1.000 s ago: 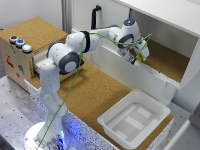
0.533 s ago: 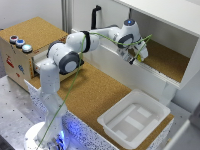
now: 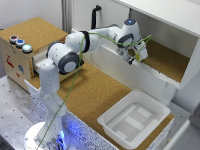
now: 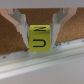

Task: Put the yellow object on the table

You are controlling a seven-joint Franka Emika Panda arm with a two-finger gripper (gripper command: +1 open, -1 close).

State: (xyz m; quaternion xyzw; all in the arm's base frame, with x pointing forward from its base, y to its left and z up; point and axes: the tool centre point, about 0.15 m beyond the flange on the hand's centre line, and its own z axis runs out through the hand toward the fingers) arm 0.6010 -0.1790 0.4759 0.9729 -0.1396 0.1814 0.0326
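While the end effector [image 4: 40, 33] pinches the yellow object [image 4: 40, 38], nothing has visibly shifted (cabinet [image 3: 165, 62] edge below).

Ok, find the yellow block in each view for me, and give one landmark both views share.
Exterior view: the yellow block is a tiny speck at the hand, over the cabinet's front ledge, towards the exterior view's right.
Wrist view: the block fills the centre, clamped between the two fingers, its face showing a dark U shape.
Shared landmark: the white front ledge just below the block, with cork flooring behind it.
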